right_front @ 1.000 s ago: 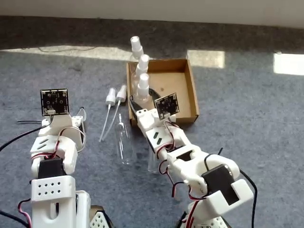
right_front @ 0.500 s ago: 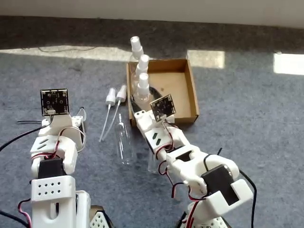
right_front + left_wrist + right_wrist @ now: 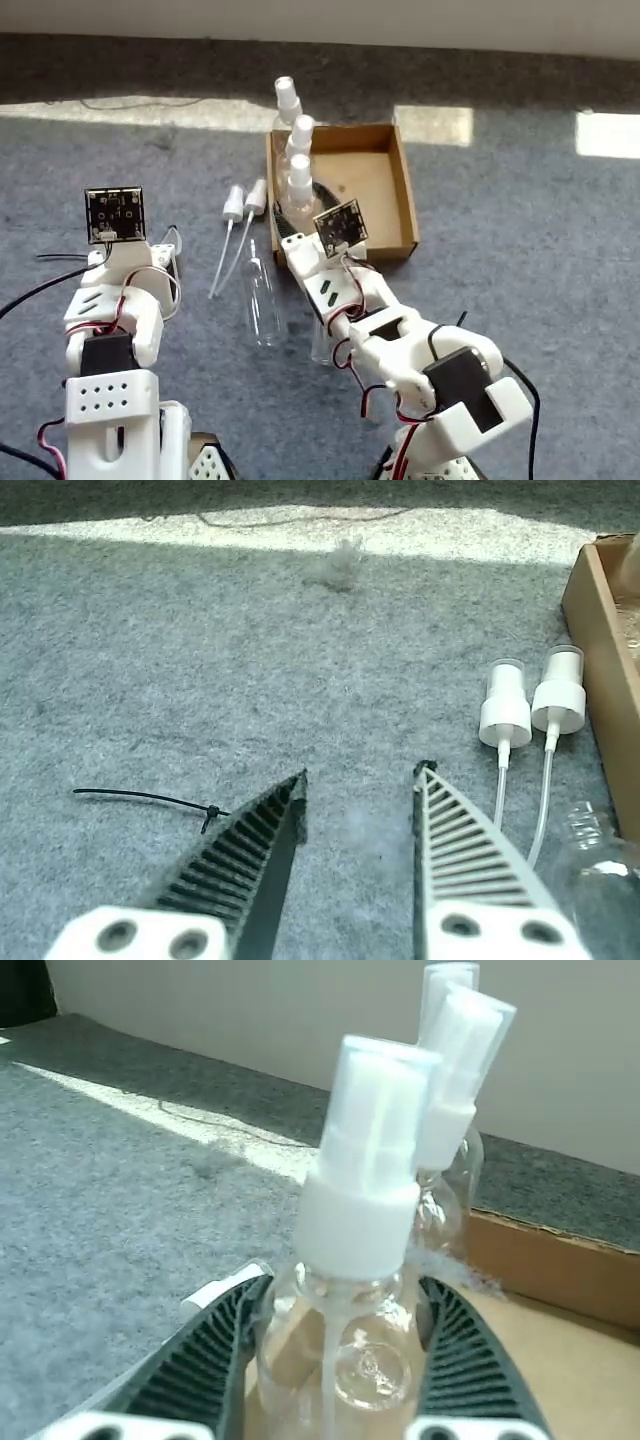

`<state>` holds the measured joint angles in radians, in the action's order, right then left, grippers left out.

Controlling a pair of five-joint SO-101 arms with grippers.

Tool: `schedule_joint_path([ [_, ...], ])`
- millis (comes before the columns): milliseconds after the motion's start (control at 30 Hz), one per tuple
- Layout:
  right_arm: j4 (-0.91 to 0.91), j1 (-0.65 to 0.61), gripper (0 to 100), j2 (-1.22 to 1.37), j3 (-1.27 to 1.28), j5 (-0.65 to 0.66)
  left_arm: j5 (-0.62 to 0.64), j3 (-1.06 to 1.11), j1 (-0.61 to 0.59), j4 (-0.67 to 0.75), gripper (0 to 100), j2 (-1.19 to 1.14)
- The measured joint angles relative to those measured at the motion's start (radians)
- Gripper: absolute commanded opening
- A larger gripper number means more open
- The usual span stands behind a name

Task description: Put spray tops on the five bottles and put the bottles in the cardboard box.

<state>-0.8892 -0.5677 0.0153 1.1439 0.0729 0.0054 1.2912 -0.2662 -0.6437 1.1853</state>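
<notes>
Three capped bottles stand upright in a row along the left wall of the cardboard box [image 3: 400, 185], long axes vertical, spray tops up. The nearest capped bottle [image 3: 340, 1355] sits between the black jaws of the right gripper [image 3: 345, 1285]. The jaws are spread only as wide as its clear body, one ribbed finger [image 3: 215, 1355] lying against each side. Its white nozzle rises above the fingers. The middle capped bottle [image 3: 301, 135] and the far capped bottle [image 3: 287, 98], at the box's far left corner, stand just behind it.

On the grey carpet [image 3: 520, 300] left of the box, two loose spray tops [image 3: 505, 715] [image 3: 557, 702] lie side by side. Their white heads point away from the arms and their thin dip tubes trail back toward them. An uncapped bottle [image 3: 260, 295] lies on its side just near of them, neck toward the tops. A second uncapped bottle [image 3: 322, 345] is partly hidden under the right arm.

The left gripper [image 3: 360, 775] hangs over bare carpet, jaws apart and holding nothing, beside a black cable tie [image 3: 150, 800].
</notes>
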Motion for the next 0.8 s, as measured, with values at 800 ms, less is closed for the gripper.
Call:
schedule_joint_path([
  [800, 0.0, 0.0, 24.6, -0.02, 0.0, 0.0, 0.0, 0.0, 0.0, 0.0, 17, 0.0],
])
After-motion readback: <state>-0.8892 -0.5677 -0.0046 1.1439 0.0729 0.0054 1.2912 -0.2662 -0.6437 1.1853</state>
